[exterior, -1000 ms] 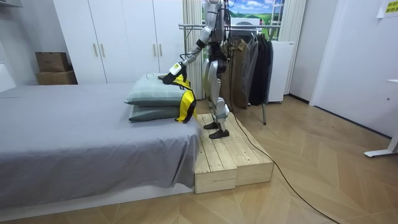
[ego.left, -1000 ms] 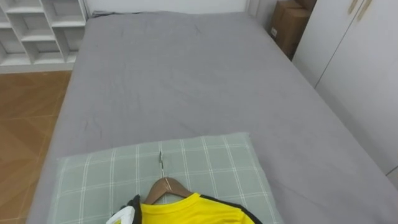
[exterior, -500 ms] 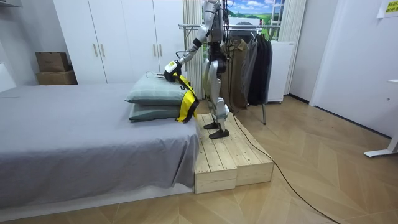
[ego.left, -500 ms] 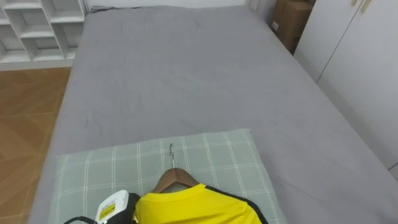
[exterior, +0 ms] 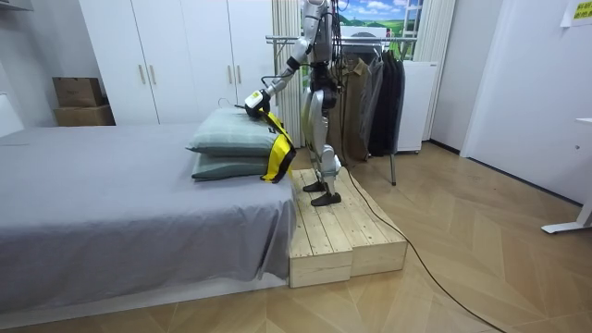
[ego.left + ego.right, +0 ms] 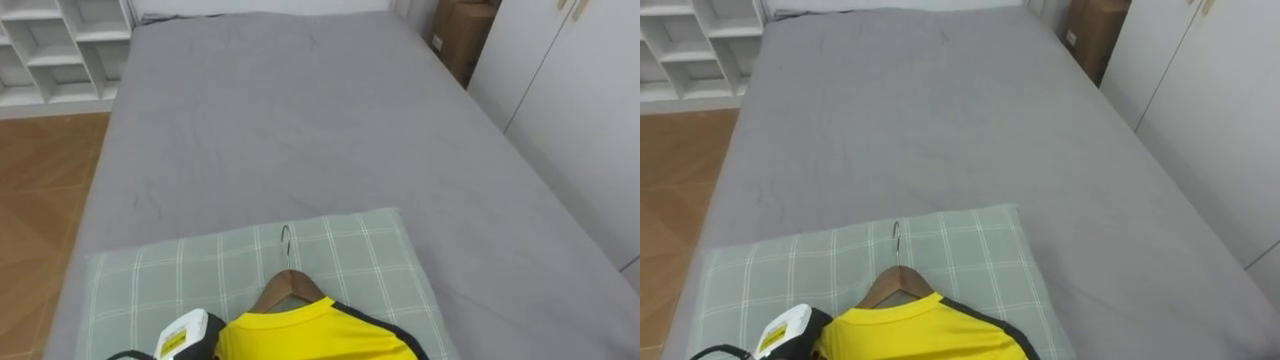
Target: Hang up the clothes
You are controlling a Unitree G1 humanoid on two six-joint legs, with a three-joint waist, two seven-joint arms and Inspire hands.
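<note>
At the near edge of the grey bed (image 6: 300, 120), a checked pillow (image 6: 350, 260) carried the yellow shirt (image 6: 300, 338) on its wooden hanger (image 6: 288, 287). It looked light and limp, best lifted by the hanger's stiff neck. The left hand (image 6: 188, 338) lay just beside it, and had closed on the hanger.

Shirt: yellow shirt (image 6: 300, 338), black edging along the shoulders.
Hanger: brown wooden hanger (image 6: 287, 287), silver-grey wire hook.
Pillow: pale green pillow (image 6: 350, 255), white check lines.
Bed: plain grey bed sheet (image 6: 300, 120).
Floor: orange-brown wood-plank floor (image 6: 40, 180).
Shelf: white cubby shelf (image 6: 62, 55).
Wardrobe: white wardrobe doors (image 6: 590, 110).
Box: brown cardboard box (image 6: 455, 38).
Platform: pale bare-wood platform (image 5: 347, 231).
Coats: dark grey and black coats (image 5: 381, 92).
</note>
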